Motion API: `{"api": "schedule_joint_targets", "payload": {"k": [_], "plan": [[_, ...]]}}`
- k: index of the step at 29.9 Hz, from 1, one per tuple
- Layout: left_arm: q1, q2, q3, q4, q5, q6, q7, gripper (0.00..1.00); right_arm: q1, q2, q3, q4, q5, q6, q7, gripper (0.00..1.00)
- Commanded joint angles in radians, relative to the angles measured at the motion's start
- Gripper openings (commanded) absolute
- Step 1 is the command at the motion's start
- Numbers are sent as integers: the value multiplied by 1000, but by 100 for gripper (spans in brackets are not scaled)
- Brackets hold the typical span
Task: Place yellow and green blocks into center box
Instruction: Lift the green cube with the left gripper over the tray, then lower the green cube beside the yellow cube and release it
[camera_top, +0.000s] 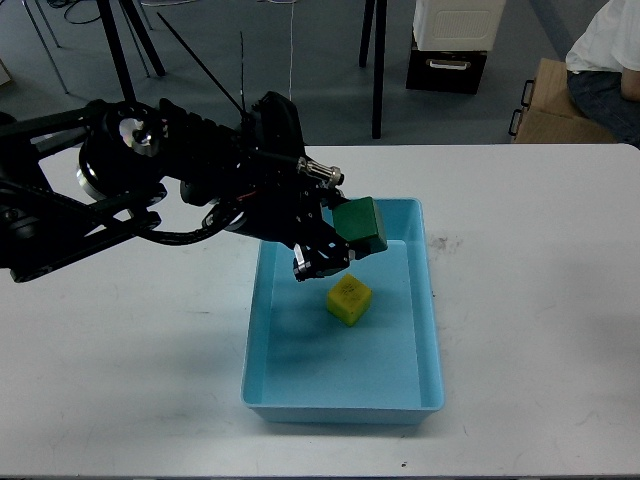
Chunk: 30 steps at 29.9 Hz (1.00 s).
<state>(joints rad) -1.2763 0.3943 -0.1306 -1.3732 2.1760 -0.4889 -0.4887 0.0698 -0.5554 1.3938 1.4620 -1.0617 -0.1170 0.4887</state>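
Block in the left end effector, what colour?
Dark green. The block is held by the left end effector above the light-blue box; head view shows it best.

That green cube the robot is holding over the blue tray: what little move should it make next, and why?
Probably lower it slightly and open the fingers. The left gripper holds the green block above the upper part of the light-blue box, inside its walls. The yellow block already lies on the box floor just below, so releasing here, a little clear of it, should finish the job.
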Motion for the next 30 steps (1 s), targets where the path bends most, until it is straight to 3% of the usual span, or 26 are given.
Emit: {"api": "schedule_joint_targets", "payload": {"k": [1,8,25,30], "plan": [[12,-51,25,43,5,0,0,17,5,0,5,1,0,-13,0,98],[31,-132,28,181,6,0,0,21,5,3,5,1,0,-15,0,98],[57,-227,28,313,5,0,0,33,10,17,5,0,0,-15,0,98],[66,-230,26,318,2,0,0,42,10,17,7,0,0,-15,0,98]]}}
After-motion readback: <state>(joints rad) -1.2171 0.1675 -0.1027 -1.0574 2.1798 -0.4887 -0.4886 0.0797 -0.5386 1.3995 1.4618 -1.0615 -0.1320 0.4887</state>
